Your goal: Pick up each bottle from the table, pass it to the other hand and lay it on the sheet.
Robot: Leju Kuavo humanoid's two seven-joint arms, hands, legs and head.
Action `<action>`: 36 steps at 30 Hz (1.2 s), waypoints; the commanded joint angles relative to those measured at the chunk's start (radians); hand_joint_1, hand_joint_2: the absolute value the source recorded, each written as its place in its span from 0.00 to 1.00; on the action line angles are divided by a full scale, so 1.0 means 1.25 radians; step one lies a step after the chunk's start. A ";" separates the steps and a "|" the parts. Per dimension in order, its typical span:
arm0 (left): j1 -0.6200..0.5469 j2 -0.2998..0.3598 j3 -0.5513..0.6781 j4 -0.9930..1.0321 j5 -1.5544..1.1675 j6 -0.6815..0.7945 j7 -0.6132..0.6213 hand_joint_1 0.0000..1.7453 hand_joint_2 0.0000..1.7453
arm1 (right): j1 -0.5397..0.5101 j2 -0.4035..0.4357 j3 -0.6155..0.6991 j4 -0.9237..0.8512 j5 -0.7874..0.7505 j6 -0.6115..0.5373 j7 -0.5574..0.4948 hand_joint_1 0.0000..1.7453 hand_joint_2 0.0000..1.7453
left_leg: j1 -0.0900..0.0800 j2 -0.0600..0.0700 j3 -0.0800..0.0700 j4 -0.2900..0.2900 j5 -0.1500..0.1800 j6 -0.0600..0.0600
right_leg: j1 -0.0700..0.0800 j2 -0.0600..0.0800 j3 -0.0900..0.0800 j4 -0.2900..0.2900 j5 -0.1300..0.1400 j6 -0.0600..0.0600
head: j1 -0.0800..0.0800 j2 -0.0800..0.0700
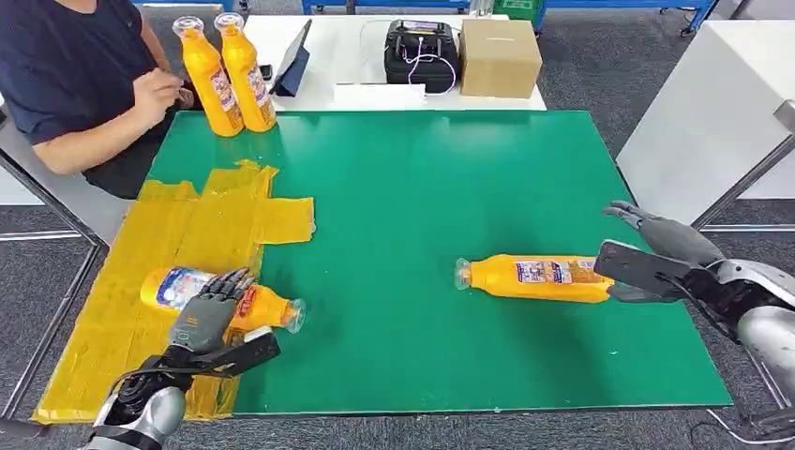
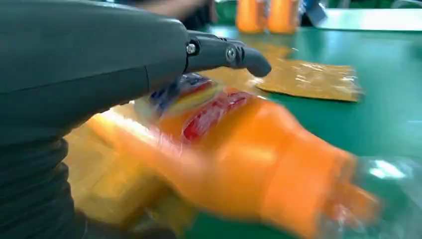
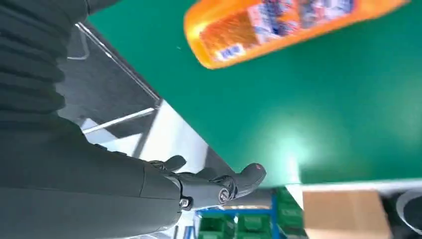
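On the yellow sheet (image 1: 202, 234) at the green worktop's (image 1: 450, 197) near-left edge, left hand (image 1: 208, 317) resting over a lying bottle (image 1: 178, 286), fingers (image 1: 225, 284) draped across its label, cap end jutting onto the green. Best let go cleanly, without rolling it off. Farther right, second bottle (image 1: 534, 278) lying flat, right hand (image 1: 656, 255) at its base, fingers spread, apparently not yet gripping. Left wrist view: blurred bottle under the index finger. Right wrist view: index finger clear of the bottle's base (image 3: 234, 42). Two more bottles (image 1: 228, 75) upright beside a person (image 1: 84, 84).
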 commanded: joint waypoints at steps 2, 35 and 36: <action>-0.003 -0.054 0.016 -0.135 0.219 -0.062 -0.051 0.00 0.00 | -0.005 0.077 0.067 0.187 0.095 -0.021 -0.027 0.00 1.00 | 0.001 0.002 0.000 0.000 0.000 -0.001 | 0.001 0.001 0.000 -0.002 0.001 0.000 | 0.000 0.000; 0.107 -0.136 -0.013 -0.400 0.562 -0.130 -0.160 0.00 1.00 | -0.094 0.416 0.142 0.703 0.556 -0.154 -0.104 0.00 1.00 | 0.001 0.005 -0.003 -0.001 -0.001 -0.001 | 0.001 0.004 -0.004 -0.002 0.001 0.000 | 0.000 0.000; 0.105 -0.136 -0.013 -0.398 0.562 -0.130 -0.160 0.00 1.00 | -0.092 0.415 0.143 0.707 0.557 -0.157 -0.108 0.00 1.00 | 0.002 0.004 -0.002 -0.002 -0.001 -0.001 | 0.002 0.003 -0.003 -0.003 0.001 0.000 | 0.000 0.000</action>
